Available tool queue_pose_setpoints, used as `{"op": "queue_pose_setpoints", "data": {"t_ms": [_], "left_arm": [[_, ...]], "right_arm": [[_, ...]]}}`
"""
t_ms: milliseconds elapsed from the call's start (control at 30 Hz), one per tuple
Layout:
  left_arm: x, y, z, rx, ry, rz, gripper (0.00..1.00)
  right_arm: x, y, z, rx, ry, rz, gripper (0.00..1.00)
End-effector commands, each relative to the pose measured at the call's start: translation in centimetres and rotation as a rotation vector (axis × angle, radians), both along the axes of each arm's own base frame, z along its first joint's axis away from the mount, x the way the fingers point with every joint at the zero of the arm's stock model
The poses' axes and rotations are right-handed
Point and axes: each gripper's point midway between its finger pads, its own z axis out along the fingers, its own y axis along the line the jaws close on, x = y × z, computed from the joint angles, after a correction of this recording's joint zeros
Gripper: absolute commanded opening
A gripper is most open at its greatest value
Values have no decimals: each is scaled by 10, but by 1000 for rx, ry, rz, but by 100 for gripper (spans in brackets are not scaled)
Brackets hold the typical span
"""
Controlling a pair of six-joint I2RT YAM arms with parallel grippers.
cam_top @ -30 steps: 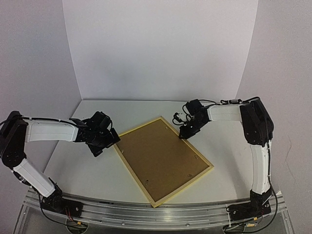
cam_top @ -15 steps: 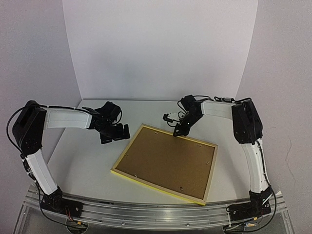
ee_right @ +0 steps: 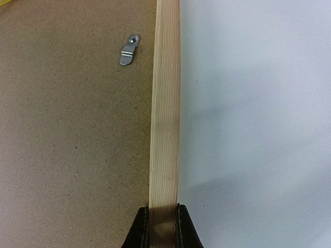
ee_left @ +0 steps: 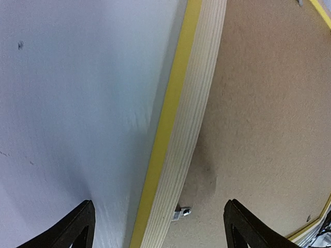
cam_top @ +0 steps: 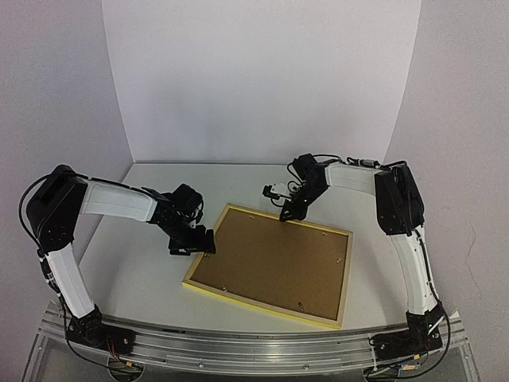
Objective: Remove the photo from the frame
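light: bright, diffuse | shadows: soft beside frame (ee_right: 164, 103) | wrist views: slightly blurred

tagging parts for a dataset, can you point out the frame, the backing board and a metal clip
frame (ee_right: 165, 103): right wrist view, middle of its wooden rail
backing board (cam_top: 270, 259): top external view, centre of the brown panel
metal clip (ee_right: 129, 50): right wrist view, middle of the small tab

The frame (cam_top: 262, 305) lies flat on the counter (cam_top: 127, 274), back up, turned askew. Its yellow-edged wooden rim surrounds a brown backing board (cam_top: 270, 259).
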Motion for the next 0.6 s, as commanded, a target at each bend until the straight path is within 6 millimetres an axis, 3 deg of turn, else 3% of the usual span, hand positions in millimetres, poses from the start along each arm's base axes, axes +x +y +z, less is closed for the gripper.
{"op": "queue_pose_setpoints", "data": {"t_ms": [0,100,267,400,567], "left_arm": [[-43,1,-7,109,74,-37,84],[-53,0,-14,148,93,-55,77],[-59,21,-17,255,94,-23,56],[-67,30,-18,270,103,-38,45],[-68,32,-21,273,89,-49,15]], "right_arm": [[-12,-6,-21,-58,22,47,2],[-11,-6,-20,-57,20,45,3],[-10,-10,-20,-76,13,28,6],[-9,-12,-17,-85,4,18,9],[-4,-12,-7,-82,-14,-14,22]]}}
